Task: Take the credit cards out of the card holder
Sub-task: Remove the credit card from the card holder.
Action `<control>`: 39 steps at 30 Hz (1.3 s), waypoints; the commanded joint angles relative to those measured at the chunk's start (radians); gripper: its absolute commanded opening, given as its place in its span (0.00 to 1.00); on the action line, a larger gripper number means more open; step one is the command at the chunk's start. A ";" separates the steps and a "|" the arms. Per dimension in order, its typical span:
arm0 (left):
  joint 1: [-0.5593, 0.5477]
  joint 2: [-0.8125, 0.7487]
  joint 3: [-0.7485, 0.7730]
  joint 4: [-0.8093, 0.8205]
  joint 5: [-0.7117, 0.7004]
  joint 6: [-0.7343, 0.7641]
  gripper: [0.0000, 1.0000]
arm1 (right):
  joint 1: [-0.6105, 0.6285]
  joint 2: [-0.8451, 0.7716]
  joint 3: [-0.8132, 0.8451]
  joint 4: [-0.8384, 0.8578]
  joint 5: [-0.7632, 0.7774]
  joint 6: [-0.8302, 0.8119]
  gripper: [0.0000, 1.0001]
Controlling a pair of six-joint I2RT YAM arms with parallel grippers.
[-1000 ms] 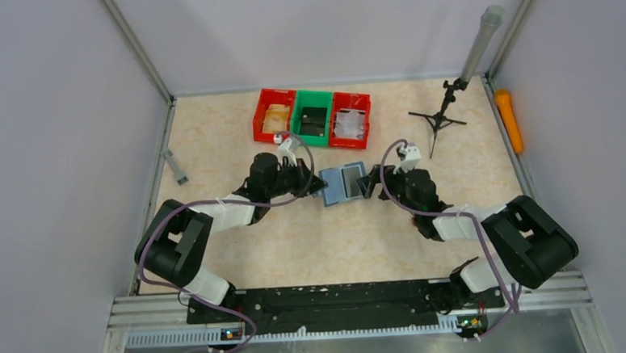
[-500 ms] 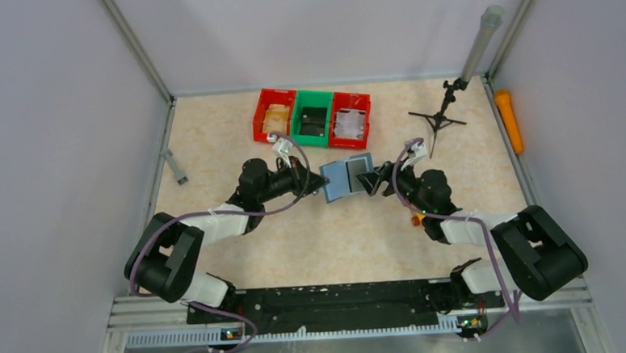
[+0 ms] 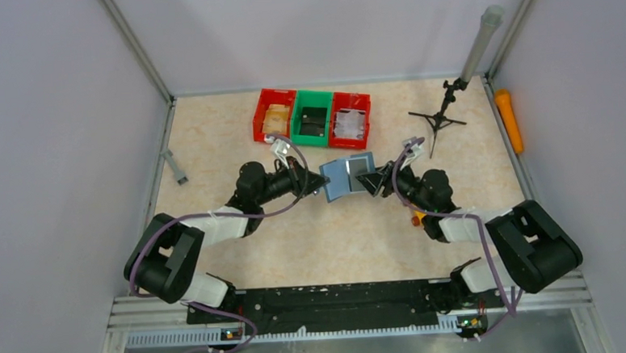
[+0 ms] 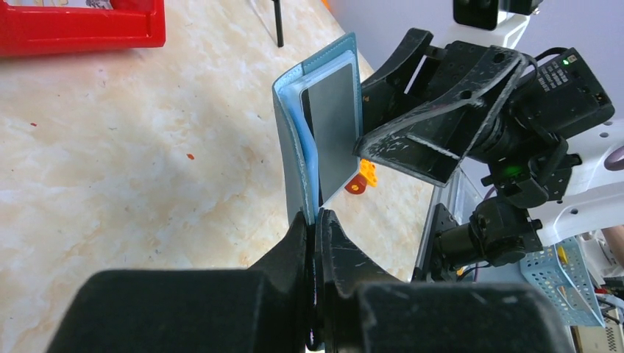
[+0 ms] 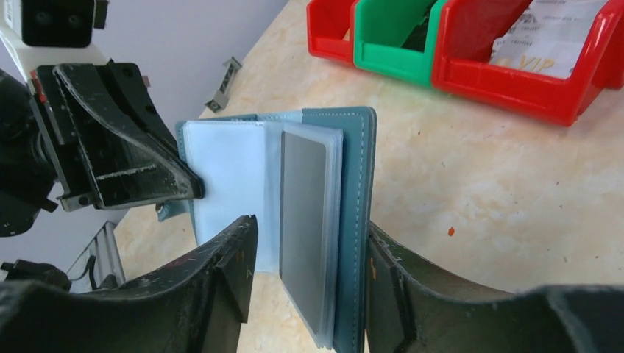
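Note:
The teal-blue card holder (image 3: 338, 179) hangs open between both grippers, off the table. My left gripper (image 4: 316, 220) is shut on the edge of its left half. A dark grey credit card (image 5: 302, 198) sits in the clear sleeves of the right half (image 5: 360, 184); it also shows in the left wrist view (image 4: 332, 125). My right gripper (image 5: 309, 257) is open and straddles that right half. Its right finger lies against the teal cover, and its left finger stands apart from the card. From above, the right gripper (image 3: 372, 181) meets the holder's right edge.
Two red bins (image 3: 274, 114) (image 3: 350, 119) and a green bin (image 3: 313, 118) stand just behind the holder. A small black tripod (image 3: 440, 117) stands at the back right. A yellow-orange toy block (image 3: 415, 218) lies by the right arm. A grey bar (image 3: 174, 166) lies at the left.
Both grippers and the card holder have moved a little back and up. The right arm has turned, and its jaws still sit at the holder's right half.

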 commanded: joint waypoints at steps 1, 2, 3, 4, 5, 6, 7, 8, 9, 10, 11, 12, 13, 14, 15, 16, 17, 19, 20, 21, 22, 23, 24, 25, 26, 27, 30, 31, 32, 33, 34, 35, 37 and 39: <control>-0.001 -0.041 -0.021 0.094 -0.010 -0.005 0.00 | -0.006 0.031 0.025 0.065 -0.061 0.004 0.50; 0.000 -0.048 -0.025 0.081 -0.029 -0.004 0.00 | -0.005 0.037 0.021 0.083 -0.072 0.008 0.46; 0.001 -0.054 -0.029 0.072 -0.046 -0.003 0.00 | -0.006 0.042 0.021 0.090 -0.079 0.012 0.44; 0.002 -0.058 -0.032 0.072 -0.054 -0.002 0.00 | -0.005 0.045 0.024 0.089 -0.082 0.014 0.44; 0.002 -0.060 -0.034 0.071 -0.057 -0.002 0.00 | -0.006 0.048 0.025 0.089 -0.087 0.016 0.43; 0.004 -0.061 -0.035 0.069 -0.063 -0.001 0.00 | -0.006 0.052 0.026 0.094 -0.090 0.017 0.42; 0.004 -0.063 -0.035 0.064 -0.066 0.000 0.00 | -0.006 0.056 0.026 0.096 -0.092 0.018 0.40; 0.005 -0.064 -0.033 0.060 -0.071 0.000 0.00 | -0.006 0.059 0.029 0.094 -0.095 0.020 0.38; 0.007 -0.064 -0.034 0.057 -0.074 -0.001 0.00 | -0.006 0.063 0.032 0.095 -0.101 0.021 0.36; 0.008 -0.064 -0.035 0.058 -0.075 -0.003 0.00 | -0.006 0.067 0.035 0.098 -0.107 0.023 0.34; 0.009 -0.064 -0.035 0.059 -0.073 -0.004 0.00 | -0.006 0.072 0.037 0.099 -0.113 0.025 0.31; 0.010 -0.064 -0.035 0.059 -0.071 -0.004 0.00 | -0.006 0.077 0.039 0.102 -0.120 0.027 0.30; 0.011 -0.066 -0.035 0.059 -0.071 -0.005 0.00 | -0.006 0.081 0.038 0.110 -0.126 0.028 0.28; 0.012 -0.067 -0.035 0.058 -0.073 -0.005 0.00 | -0.005 0.085 0.039 0.116 -0.132 0.029 0.22; 0.011 -0.068 -0.034 0.053 -0.075 -0.002 0.00 | -0.006 0.089 0.043 0.118 -0.137 0.032 0.18; 0.011 -0.070 -0.032 0.039 -0.085 0.004 0.01 | -0.006 0.093 0.045 0.116 -0.139 0.033 0.14; 0.012 -0.077 -0.029 0.005 -0.112 0.015 0.04 | -0.006 0.094 0.049 0.108 -0.138 0.034 0.09; 0.011 -0.094 -0.005 -0.139 -0.245 0.050 0.15 | -0.006 0.094 0.054 0.091 -0.133 0.034 0.02; 0.011 -0.102 0.014 -0.225 -0.308 0.069 0.19 | -0.006 0.094 0.056 0.083 -0.128 0.033 0.00; 0.011 -0.110 0.036 -0.303 -0.365 0.089 0.23 | -0.006 0.093 0.057 0.078 -0.122 0.033 0.00; 0.009 -0.114 0.056 -0.397 -0.415 0.103 0.28 | -0.006 0.093 0.058 0.074 -0.119 0.033 0.00; 0.009 -0.114 0.078 -0.445 -0.454 0.112 0.35 | -0.006 0.092 0.059 0.070 -0.116 0.033 0.00; 0.009 -0.115 0.090 -0.485 -0.489 0.117 0.42 | -0.006 0.093 0.061 0.062 -0.112 0.033 0.00; 0.009 -0.113 0.104 -0.524 -0.528 0.118 0.49 | -0.006 0.095 0.063 0.054 -0.109 0.033 0.00; 0.009 -0.109 0.117 -0.559 -0.564 0.116 0.56 | -0.005 0.096 0.068 0.042 -0.102 0.031 0.00; 0.009 -0.108 0.129 -0.595 -0.596 0.113 0.61 | -0.005 0.097 0.074 0.022 -0.096 0.029 0.00; 0.008 -0.128 0.135 -0.616 -0.621 0.128 0.65 | -0.006 0.106 0.093 -0.034 -0.076 0.019 0.00; 0.007 -0.144 0.119 -0.587 -0.581 0.134 0.65 | -0.007 0.111 0.099 -0.046 -0.076 0.020 0.00; 0.007 -0.163 0.100 -0.547 -0.546 0.139 0.65 | -0.007 0.116 0.102 -0.044 -0.082 0.022 0.00; 0.006 -0.181 0.077 -0.501 -0.510 0.145 0.65 | -0.008 0.122 0.103 -0.037 -0.090 0.024 0.00; 0.005 -0.198 0.058 -0.465 -0.482 0.152 0.63 | -0.008 0.127 0.105 -0.033 -0.095 0.027 0.00; 0.004 -0.210 0.044 -0.438 -0.460 0.155 0.61 | -0.007 0.134 0.108 -0.039 -0.097 0.030 0.00; 0.003 -0.224 0.029 -0.399 -0.421 0.160 0.59 | -0.008 0.143 0.121 -0.063 -0.097 0.029 0.00; 0.004 -0.230 0.010 -0.340 -0.347 0.161 0.54 | -0.008 0.153 0.129 -0.073 -0.102 0.030 0.00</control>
